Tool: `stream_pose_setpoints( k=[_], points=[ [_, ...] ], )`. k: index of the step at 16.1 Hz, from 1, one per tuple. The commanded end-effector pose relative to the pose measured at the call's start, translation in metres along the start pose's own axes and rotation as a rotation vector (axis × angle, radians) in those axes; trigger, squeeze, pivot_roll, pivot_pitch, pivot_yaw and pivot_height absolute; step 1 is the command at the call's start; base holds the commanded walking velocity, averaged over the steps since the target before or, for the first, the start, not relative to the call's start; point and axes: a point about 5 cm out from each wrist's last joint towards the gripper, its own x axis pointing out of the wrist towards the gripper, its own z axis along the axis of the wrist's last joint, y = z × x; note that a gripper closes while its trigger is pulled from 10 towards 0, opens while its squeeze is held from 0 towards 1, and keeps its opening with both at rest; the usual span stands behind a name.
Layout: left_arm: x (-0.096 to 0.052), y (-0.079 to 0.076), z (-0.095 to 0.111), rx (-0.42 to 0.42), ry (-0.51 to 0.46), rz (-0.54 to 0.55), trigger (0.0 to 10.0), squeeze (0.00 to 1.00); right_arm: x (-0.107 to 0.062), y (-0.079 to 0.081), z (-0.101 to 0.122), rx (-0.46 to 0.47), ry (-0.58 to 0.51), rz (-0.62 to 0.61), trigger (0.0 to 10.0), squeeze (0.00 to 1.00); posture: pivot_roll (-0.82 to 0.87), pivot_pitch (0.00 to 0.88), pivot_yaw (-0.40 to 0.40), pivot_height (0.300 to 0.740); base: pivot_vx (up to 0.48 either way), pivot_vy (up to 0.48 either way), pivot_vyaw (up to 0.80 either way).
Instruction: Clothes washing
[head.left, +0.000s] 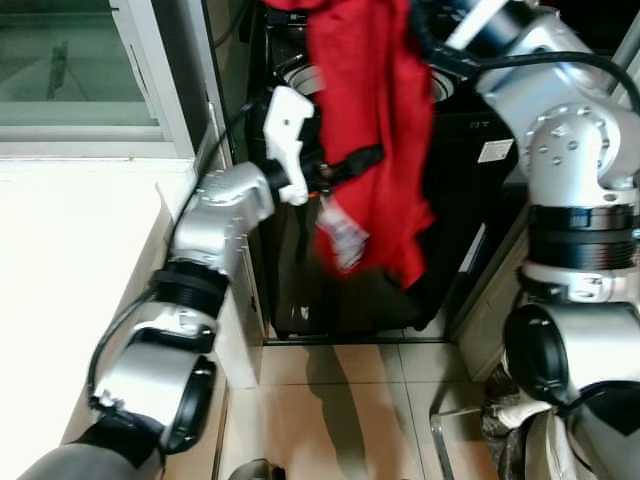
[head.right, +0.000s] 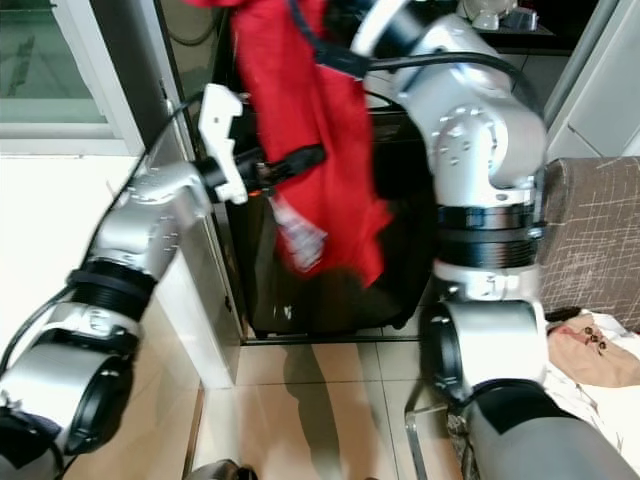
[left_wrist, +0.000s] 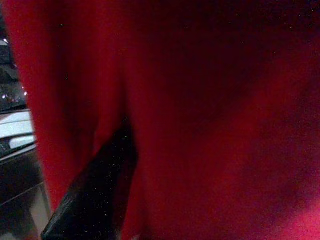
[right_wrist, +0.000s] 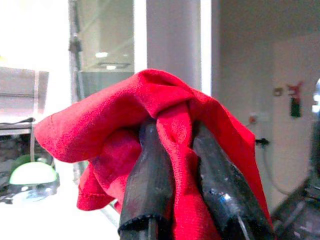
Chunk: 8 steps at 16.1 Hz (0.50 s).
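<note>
the left gripper (head.left: 365, 158) reaches sideways into the middle of the red garment (head.left: 370, 120), which hangs in front of the dark washing machine (head.left: 460, 190). its black fingers press into the cloth, but folds hide the tips, so i cannot tell if they are closed on it or only pushing. a white label (head.left: 342, 232) hangs from the cloth just below this claw.

to the right and above, the right gripper (right_wrist: 182, 165) holds the top of the garment, its two fingers closed tight with a fold of cloth pinched between them. the garment hangs down from this claw, over the open top of the machine.

to do this step well, i think the left claw should gather the loose lower part, so nothing catches on the rim when the right claw lowers it in.

the right wrist view shows the pinch clearly, which the head views cut off. the left wrist view gives only red cloth and one dark finger (left_wrist: 95, 195).
</note>
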Motion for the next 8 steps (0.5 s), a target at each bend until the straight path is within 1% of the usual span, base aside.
stream_pose_setpoints(
  k=[1,2,3,4,5,6,7,8],
  points=[
    [0.008,0.001,0.005,0.025,-0.009,0.034,10.0,0.0,0.005,0.015,0.006,0.014,-0.023,0.061,10.0,0.0,-0.13,0.0,0.021,0.74,0.0,0.0,0.0],
    [0.01,0.0,0.003,0.033,-0.003,0.047,10.0,0.0,0.006,0.019,0.006,0.021,-0.025,0.075,10.0,0.0,-0.13,0.0,0.021,0.74,0.0,0.0,0.0],
    [0.014,-0.001,-0.002,0.041,0.014,0.058,10.0,0.0,0.008,0.025,0.01,0.047,-0.042,0.101,10.0,0.0,-0.13,0.0,0.021,0.74,0.0,0.0,0.0],
    [0.014,-0.002,-0.002,0.034,0.014,0.056,10.0,0.0,0.008,0.026,0.011,0.052,-0.045,0.104,10.0,0.0,-0.13,0.0,0.021,0.74,0.0,0.0,0.0],
    [0.016,-0.002,-0.003,0.046,0.01,0.071,10.0,0.0,0.008,0.028,0.011,0.057,-0.048,0.109,10.0,0.0,-0.13,0.0,0.02,0.74,0.0,0.0,0.0],
    [0.015,-0.002,-0.002,0.053,-0.011,0.091,10.0,0.9,0.007,0.028,0.011,0.062,-0.046,0.103,10.0,0.0,-0.13,0.0,0.019,0.74,0.0,0.0,0.0],
    [0.014,0.0,-0.002,0.065,-0.022,0.105,10.0,1.0,0.006,0.026,0.009,0.067,-0.043,0.092,10.0,0.0,-0.13,0.0,0.019,0.74,0.0,0.0,0.0],
    [0.013,0.001,-0.002,0.084,-0.021,0.119,10.0,1.0,0.005,0.025,0.008,0.071,-0.042,0.085,10.0,0.0,-0.13,0.0,0.018,0.74,0.0,0.0,0.0]
  ],
)
